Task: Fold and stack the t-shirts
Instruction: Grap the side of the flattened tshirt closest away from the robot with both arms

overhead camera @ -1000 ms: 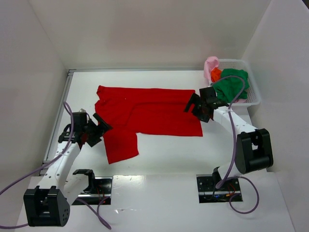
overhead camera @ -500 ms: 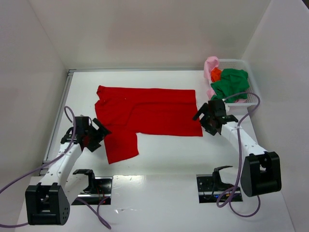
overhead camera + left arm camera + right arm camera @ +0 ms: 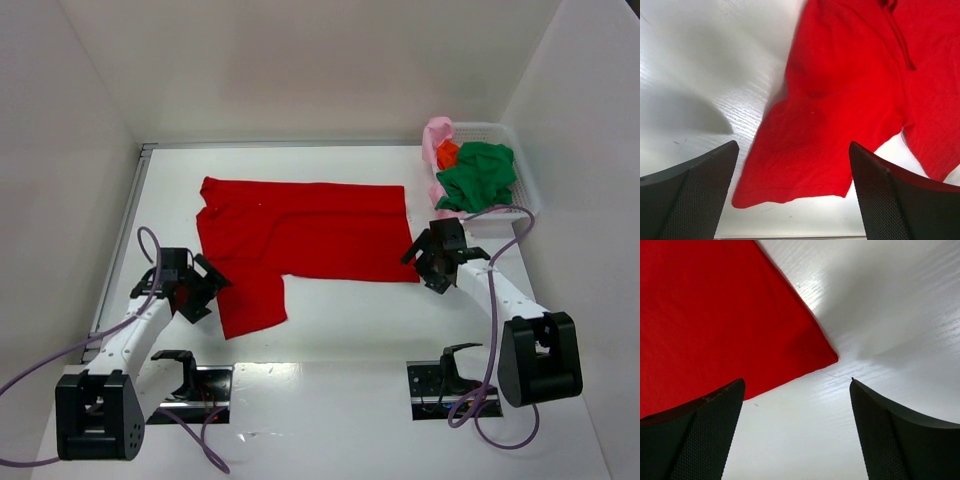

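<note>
A bright red t-shirt [image 3: 300, 235] lies spread flat across the middle of the table, one sleeve [image 3: 250, 305] hanging toward the near edge. My left gripper [image 3: 205, 288] stands open over that sleeve [image 3: 810, 150], red cloth between its fingers. My right gripper [image 3: 425, 262] is open at the shirt's near right corner [image 3: 832, 357], with bare table between its fingers [image 3: 700, 435]. The dark green t-shirt [image 3: 478, 178], an orange one [image 3: 447, 153] and a pale pink one [image 3: 436, 135] are piled in the basket.
The white lattice basket [image 3: 527, 190] sits at the back right against the right wall. White walls enclose the table on the left, back and right. Both arm bases and their cables are at the near edge.
My right gripper has drawn back off the shirt's right edge toward the near right corner. My left gripper has slid slightly nearer, over the sleeve. The red shirt has not moved.
</note>
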Available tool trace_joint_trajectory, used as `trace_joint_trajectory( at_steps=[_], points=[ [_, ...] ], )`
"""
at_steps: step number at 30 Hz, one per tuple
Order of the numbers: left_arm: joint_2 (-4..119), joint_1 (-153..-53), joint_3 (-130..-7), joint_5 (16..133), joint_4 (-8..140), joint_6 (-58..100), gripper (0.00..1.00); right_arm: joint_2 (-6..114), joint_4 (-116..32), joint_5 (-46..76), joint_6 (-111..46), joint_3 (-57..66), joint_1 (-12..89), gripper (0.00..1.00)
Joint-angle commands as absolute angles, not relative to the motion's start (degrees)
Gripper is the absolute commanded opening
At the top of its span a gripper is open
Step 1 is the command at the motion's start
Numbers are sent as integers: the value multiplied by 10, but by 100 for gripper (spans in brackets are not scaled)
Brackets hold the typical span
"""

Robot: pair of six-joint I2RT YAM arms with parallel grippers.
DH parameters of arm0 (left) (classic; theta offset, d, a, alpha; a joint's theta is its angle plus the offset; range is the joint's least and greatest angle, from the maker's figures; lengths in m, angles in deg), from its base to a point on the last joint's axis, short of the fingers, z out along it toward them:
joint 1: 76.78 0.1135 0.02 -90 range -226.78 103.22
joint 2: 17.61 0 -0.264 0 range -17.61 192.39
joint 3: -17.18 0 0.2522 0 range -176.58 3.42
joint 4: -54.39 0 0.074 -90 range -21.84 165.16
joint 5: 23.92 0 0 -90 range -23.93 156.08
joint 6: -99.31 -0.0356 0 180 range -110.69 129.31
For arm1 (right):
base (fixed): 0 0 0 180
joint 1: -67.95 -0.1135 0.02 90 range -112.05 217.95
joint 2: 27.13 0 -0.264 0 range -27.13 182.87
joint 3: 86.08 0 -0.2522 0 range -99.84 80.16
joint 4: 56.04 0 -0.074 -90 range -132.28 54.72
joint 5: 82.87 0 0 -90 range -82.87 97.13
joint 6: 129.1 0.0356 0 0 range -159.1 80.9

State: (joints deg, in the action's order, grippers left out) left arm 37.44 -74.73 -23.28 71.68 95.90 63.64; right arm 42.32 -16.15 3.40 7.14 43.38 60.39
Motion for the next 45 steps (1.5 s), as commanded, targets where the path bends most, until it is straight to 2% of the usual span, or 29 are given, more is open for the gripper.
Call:
trace_joint_trajectory(
  at_steps=[1,12,19,23,28,31,33,35,36,38,41,44,45],
  points=[
    [379,-747,-219,716,950,644,98,412,-176,32,88,444,606,89],
    [407,-771,-227,717,955,656,97,423,-187,37,98,455,606,78],
    [445,-788,-245,692,955,661,97,441,-199,37,99,461,606,75],
    [465,-788,-251,687,960,661,93,451,-204,43,99,461,606,74],
    [466,-788,-257,687,960,661,78,456,-209,49,99,461,606,74],
    [466,-788,-257,687,967,661,75,451,-209,49,99,461,606,74],
    [466,-788,-257,687,967,661,70,451,-209,49,99,461,606,74],
    [466,-788,-257,687,967,661,60,445,-209,49,99,461,606,74],
    [466,-788,-257,687,967,661,47,445,-209,49,99,461,606,74],
    [460,-788,-257,687,967,661,35,440,-209,49,99,461,606,74],
    [460,-788,-257,687,967,661,24,435,-204,44,99,461,606,74],
    [454,-788,-251,687,967,666,18,434,-204,44,99,461,606,74],
    [454,-788,-251,687,967,666,12,429,-204,44,99,461,606,74]
  ],
)
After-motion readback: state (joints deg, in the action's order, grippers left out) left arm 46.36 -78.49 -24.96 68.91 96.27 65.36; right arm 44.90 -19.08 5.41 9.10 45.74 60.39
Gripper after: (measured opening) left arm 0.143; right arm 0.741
